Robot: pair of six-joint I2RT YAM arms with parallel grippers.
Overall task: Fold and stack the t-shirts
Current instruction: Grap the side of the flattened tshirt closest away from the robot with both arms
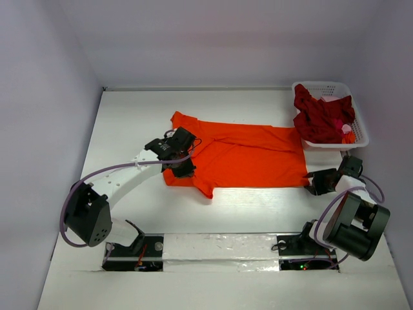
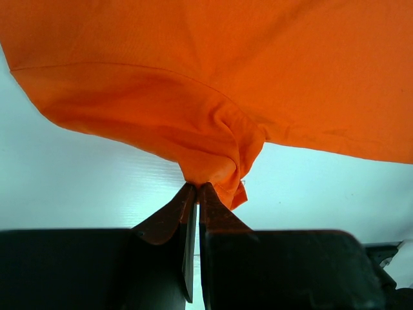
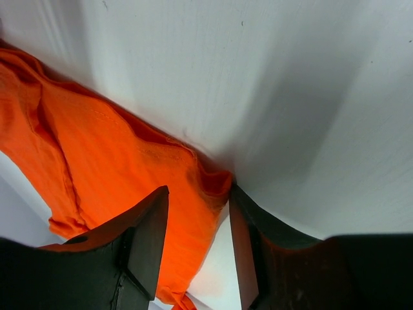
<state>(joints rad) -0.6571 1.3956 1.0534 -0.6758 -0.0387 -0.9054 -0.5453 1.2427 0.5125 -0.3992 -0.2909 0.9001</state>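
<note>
- Orange is what the left end effector (image 2: pixel 197 187) clenches, yes?
- Yes. It pinches a bunched edge at the sleeve end of the bright orange short-sleeved cloth t-shirt (image 1: pixel 251 155), which lies spread on the white counter (image 1: pixel 129 129). I think this is for lifting into a fold.
- And the right end effector (image 3: pixel 197 194)?
- Released, with its jaws apart around the hem corner. The dark crimson cloth t-shirt (image 1: pixel 319 116) lies in the white plastic lattice basket (image 1: pixel 335 146).

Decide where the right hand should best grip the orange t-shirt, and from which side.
Probably its near right hem corner, approached from the right: the orange t-shirt lies flat, that corner sits between the open fingers of the right hand, and the left hand pinches the opposite end.
</note>
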